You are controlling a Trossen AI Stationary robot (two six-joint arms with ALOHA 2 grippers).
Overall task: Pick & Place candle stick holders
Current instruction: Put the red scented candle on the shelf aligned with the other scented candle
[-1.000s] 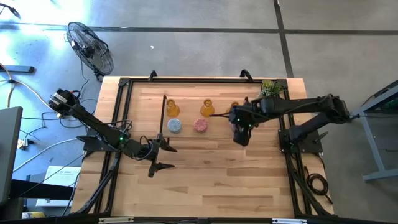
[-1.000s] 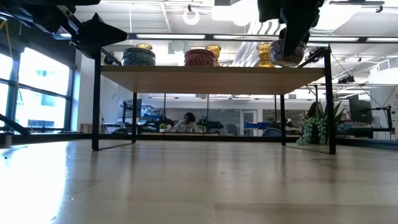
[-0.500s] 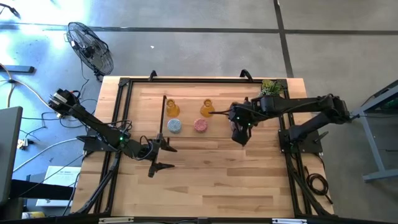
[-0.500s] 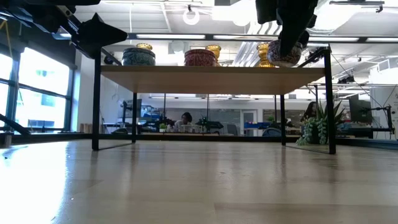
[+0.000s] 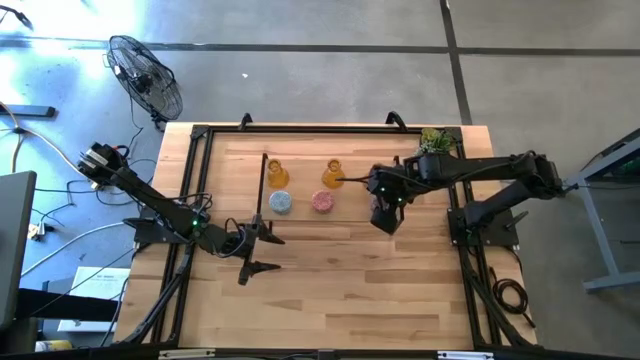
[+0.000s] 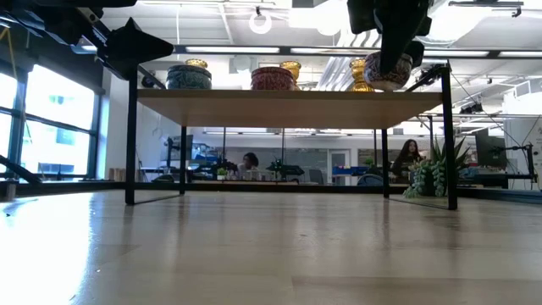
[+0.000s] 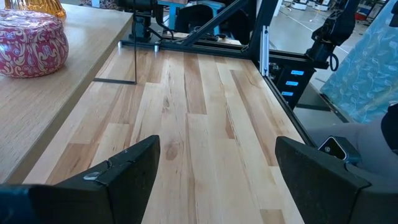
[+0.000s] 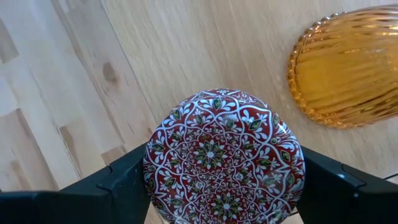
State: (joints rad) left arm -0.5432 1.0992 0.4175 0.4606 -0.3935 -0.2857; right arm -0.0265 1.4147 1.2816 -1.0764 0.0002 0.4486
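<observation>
A raised wooden shelf (image 5: 303,186) stands at the back of the table. On it rest two amber glass holders (image 5: 277,173) (image 5: 333,174), a blue round holder (image 5: 281,202) and a pink round one (image 5: 322,201). A third amber holder (image 8: 348,65) stands farther right. My right gripper (image 5: 383,214) is above the shelf's right part, shut on a squat round holder with a red and white pattern (image 8: 224,155). My left gripper (image 5: 270,252) hangs open and empty over the table, in front of the shelf's left end. My right gripper pinches the patterned holder's round side wall (image 8: 152,171) between its two fingers, one on each opposite side. The fingers (image 8: 121,183) come steeply from above. The holder sits about level, its underside (image 6: 388,86) at the shelf's top; whether it rests there I cannot tell.
A green plant sprig (image 5: 435,140) stands at the table's back right corner. The table's black frame (image 5: 190,180) runs along its edges, and a fan (image 5: 146,75) stands on the floor beyond the back left. Bare wood (image 5: 350,280) lies in front of the shelf.
My right gripper has rolled a little about its own axis while staying shut on the patterned holder. The holder was tilted and now sits more level, slightly nearer the pink holder.
</observation>
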